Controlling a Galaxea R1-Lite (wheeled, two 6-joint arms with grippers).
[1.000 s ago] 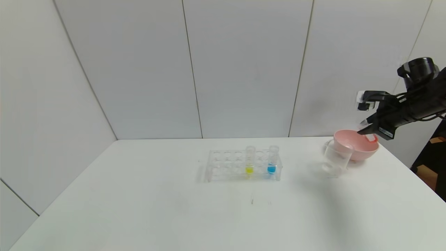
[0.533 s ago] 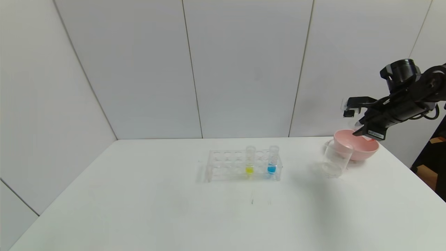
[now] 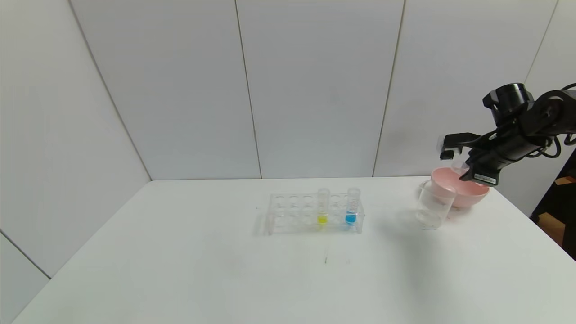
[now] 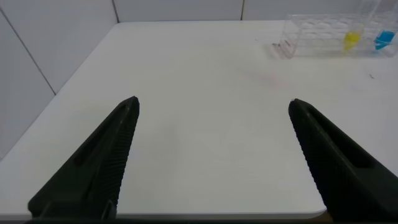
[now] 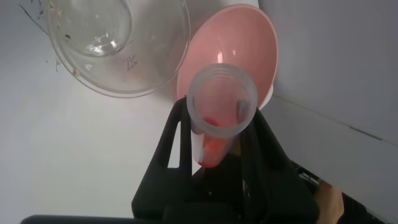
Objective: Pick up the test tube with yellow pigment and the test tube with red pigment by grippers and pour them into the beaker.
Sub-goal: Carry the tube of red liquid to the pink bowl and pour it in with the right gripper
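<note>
The right gripper (image 3: 465,170) hangs over the pink bowl (image 3: 468,194) at the far right of the table (image 3: 180,270), clamped tight on the red tube (image 5: 219,118). The tube lies tipped over, its ridged mouth pointing out from between the black fingers (image 5: 168,146), and the wrist view looks straight down its bore to a little red-orange liquid pooled at the bottom end. The beaker (image 3: 433,206) stands just left of the bowl and a touch nearer, touching or almost touching its rim, with the tube's mouth not quite over it.

In the middle of the table sits the clear rack (image 3: 312,215). The yellow tube (image 3: 322,206) stands upright in it, and a blue tube (image 3: 352,205) stands upright a couple of holes to its right.

The left gripper (image 4: 211,155) is parked low off the near left edge of the table, fingers spread wide with nothing between them.
</note>
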